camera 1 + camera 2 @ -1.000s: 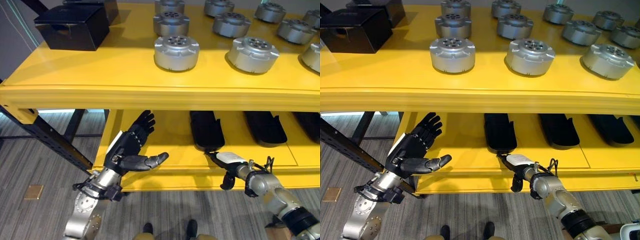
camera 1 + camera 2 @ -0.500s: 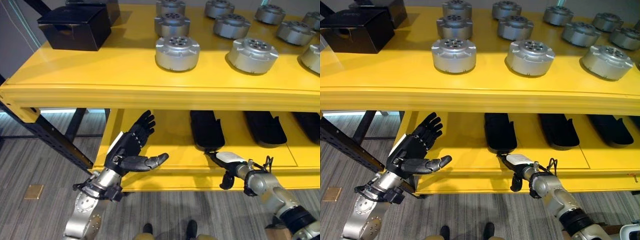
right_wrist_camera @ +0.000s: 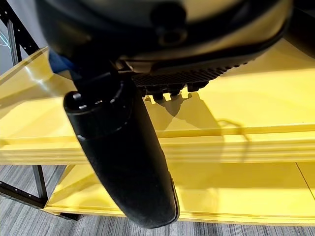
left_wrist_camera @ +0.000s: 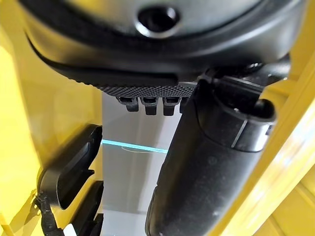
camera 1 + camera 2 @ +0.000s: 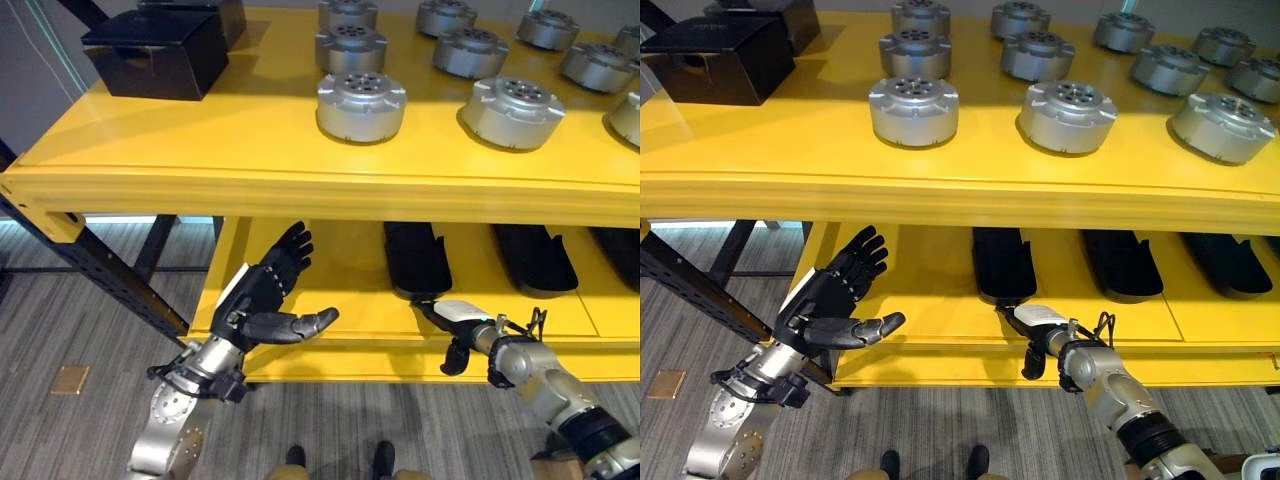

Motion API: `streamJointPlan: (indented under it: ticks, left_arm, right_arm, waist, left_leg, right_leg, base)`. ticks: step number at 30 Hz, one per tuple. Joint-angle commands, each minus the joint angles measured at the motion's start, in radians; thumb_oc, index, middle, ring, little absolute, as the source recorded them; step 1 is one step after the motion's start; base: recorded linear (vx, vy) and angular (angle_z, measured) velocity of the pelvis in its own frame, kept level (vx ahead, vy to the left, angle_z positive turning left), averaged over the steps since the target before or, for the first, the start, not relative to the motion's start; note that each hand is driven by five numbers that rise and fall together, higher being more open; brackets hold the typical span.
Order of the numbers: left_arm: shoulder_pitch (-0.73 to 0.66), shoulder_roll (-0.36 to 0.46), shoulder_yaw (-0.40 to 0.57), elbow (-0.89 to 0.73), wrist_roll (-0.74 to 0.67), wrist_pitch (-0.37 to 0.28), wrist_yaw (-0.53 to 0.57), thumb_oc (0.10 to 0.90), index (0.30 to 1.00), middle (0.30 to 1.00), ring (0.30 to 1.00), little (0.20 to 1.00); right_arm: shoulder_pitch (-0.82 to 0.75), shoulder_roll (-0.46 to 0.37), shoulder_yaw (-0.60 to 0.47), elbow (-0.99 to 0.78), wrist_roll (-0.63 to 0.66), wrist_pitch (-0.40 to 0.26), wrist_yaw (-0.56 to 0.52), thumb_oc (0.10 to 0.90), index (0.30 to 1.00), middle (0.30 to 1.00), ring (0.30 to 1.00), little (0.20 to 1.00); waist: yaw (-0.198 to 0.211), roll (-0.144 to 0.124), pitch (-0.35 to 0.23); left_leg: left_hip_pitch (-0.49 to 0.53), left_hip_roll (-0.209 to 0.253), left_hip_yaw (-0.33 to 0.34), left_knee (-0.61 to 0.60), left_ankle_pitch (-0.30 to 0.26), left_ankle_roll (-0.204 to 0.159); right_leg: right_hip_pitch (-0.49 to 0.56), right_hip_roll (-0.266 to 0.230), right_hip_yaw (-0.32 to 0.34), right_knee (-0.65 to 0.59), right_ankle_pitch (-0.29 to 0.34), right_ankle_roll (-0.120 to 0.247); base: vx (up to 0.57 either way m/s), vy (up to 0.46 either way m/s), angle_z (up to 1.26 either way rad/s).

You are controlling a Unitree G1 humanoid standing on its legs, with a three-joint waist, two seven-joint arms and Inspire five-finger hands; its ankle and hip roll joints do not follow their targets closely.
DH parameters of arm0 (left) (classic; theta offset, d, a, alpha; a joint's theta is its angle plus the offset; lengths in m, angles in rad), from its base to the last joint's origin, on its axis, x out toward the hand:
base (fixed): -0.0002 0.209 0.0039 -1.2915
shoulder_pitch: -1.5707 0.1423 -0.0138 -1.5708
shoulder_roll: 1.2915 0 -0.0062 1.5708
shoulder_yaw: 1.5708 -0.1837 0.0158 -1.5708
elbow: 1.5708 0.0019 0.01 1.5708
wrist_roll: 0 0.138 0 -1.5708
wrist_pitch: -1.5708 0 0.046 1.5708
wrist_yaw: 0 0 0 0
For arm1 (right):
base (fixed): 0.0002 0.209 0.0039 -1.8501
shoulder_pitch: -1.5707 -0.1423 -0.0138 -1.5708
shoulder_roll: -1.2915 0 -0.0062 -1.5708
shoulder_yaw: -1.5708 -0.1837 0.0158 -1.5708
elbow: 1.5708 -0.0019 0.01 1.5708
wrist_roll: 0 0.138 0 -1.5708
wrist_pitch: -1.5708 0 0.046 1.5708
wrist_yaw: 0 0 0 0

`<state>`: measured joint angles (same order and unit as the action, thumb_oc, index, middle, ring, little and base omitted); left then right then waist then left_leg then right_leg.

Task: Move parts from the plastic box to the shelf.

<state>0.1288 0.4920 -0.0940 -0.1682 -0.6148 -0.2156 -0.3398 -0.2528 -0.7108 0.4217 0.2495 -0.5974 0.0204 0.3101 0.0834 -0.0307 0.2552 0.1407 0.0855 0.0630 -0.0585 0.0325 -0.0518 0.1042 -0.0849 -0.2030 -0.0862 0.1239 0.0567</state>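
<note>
Several round silver parts [image 5: 361, 103] stand in rows on the top board of the yellow shelf [image 5: 200, 150]. Long black parts [image 5: 417, 258] lie side by side on the lower board. My left hand [image 5: 262, 300] is open, fingers spread and thumb out, in front of the lower board's left end, holding nothing. My right hand [image 5: 458, 318] is open at the lower board's front edge, just before the nearest black part, its fingers straight and empty. In the left wrist view the thumb [image 4: 206, 187] sticks out straight, and so does the thumb [image 3: 123, 152] in the right wrist view.
Two black boxes [image 5: 155, 52] sit at the top board's back left corner. A dark steel brace [image 5: 90, 265] slants down beside the shelf on the left. Grey plank floor lies below. More black parts [image 5: 533, 256] fill the lower board to the right.
The whole picture has slid slightly, so the camera moved. Both hands keep their places and poses.
</note>
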Motion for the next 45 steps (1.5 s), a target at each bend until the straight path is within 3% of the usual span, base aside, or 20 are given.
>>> streamJointPlan:
  ticks: [1,22,29,33,36,38,41,45]
  left_arm:
    - [-0.098,0.011,0.004,-0.071,-0.008,-0.066,-0.02,0.9,1.0,1.0,1.0,1.0]
    - [-0.097,0.007,0.004,-0.07,-0.005,-0.061,-0.024,0.9,1.0,1.0,1.0,1.0]
    - [-0.083,0.004,0.019,-0.076,-0.001,-0.072,-0.017,0.9,1.0,1.0,1.0,1.0]
    - [-0.065,0.002,0.04,-0.083,0.004,-0.088,-0.008,0.9,1.0,1.0,1.0,1.0]
    - [-0.05,0.005,0.058,-0.089,0.012,-0.103,0.014,0.9,1.0,1.0,1.0,1.0]
    - [-0.051,0.015,0.066,-0.088,0.019,-0.117,0.037,0.9,1.0,1.0,1.0,1.0]
    - [-0.055,0.022,0.066,-0.09,0.019,-0.117,0.046,0.9,1.0,1.0,1.0,1.0]
    - [-0.059,0.062,0.066,-0.096,-0.003,-0.118,0.052,0.9,1.0,1.0,1.0,1.0]
  right_arm:
    - [-0.174,-0.018,0.01,0.019,0.02,-0.01,-0.028,0.9,1.0,1.0,1.0,1.0]
    - [-0.203,-0.006,0.022,0.038,0.036,0.0,-0.012,0.9,1.0,1.0,1.0,1.0]
    - [-0.135,-0.008,0.009,-0.03,0.061,-0.028,0.055,0.9,1.0,1.0,1.0,1.0]
    - [-0.048,-0.034,0.0,-0.168,0.165,-0.028,0.192,0.9,1.0,1.0,1.0,1.0]
    - [0.066,-0.061,-0.023,-0.341,0.249,0.026,0.32,0.9,1.0,1.0,1.0,1.0]
    - [0.144,-0.099,-0.04,-0.459,0.398,0.082,0.438,0.9,1.0,1.0,1.0,1.0]
    - [0.17,-0.125,-0.058,-0.503,0.48,0.091,0.472,0.9,1.0,1.0,1.0,1.0]
    - [0.213,-0.218,-0.129,-0.61,0.712,0.031,0.453,0.9,1.0,1.0,1.0,1.0]
  waist:
    - [0.007,-0.026,-0.038]
    - [0.014,-0.024,-0.038]
    - [0.004,-0.027,-0.031]
    - [-0.01,-0.03,-0.027]
    - [-0.03,-0.037,-0.02]
    - [-0.05,-0.047,-0.014]
    - [-0.057,-0.052,-0.014]
    - [-0.072,-0.067,-0.023]
  left_leg:
    - [-0.058,0.041,-0.042,0.079,-0.054,0.0]
    - [-0.063,0.041,-0.046,0.083,-0.053,0.0]
    - [-0.067,0.042,-0.041,0.084,-0.052,0.001]
    - [-0.068,0.044,-0.033,0.083,-0.049,0.002]
    - [-0.067,0.047,-0.025,0.077,-0.045,0.002]
    - [-0.066,0.051,-0.017,0.073,-0.042,0.002]
    - [-0.066,0.051,-0.017,0.07,-0.04,0.001]
    - [-0.067,0.052,-0.011,0.067,-0.04,-0.003]
  right_leg:
    - [0.023,-0.066,0.027,0.157,-0.182,0.035]
    - [0.022,-0.067,0.026,0.162,-0.184,0.032]
    - [0.014,-0.067,0.03,0.165,-0.182,0.034]
    - [0.008,-0.066,0.038,0.166,-0.179,0.037]
    - [0.0,-0.065,0.049,0.168,-0.177,0.04]
    - [-0.007,-0.061,0.06,0.17,-0.175,0.041]
    - [-0.009,-0.058,0.064,0.17,-0.175,0.041]
    - [-0.01,-0.051,0.073,0.16,-0.171,0.044]
  base:
    - [0.0,0.0,0.0]
    - [0.0,0.0,0.0]
    - [0.0,0.0,0.0]
    - [-0.01,-0.002,-0.01]
    - [-0.03,-0.009,-0.05]
    - [-0.05,-0.024,-0.11]
    - [-0.02,-0.027,-0.07]
    - [-0.03,-0.049,-0.06]
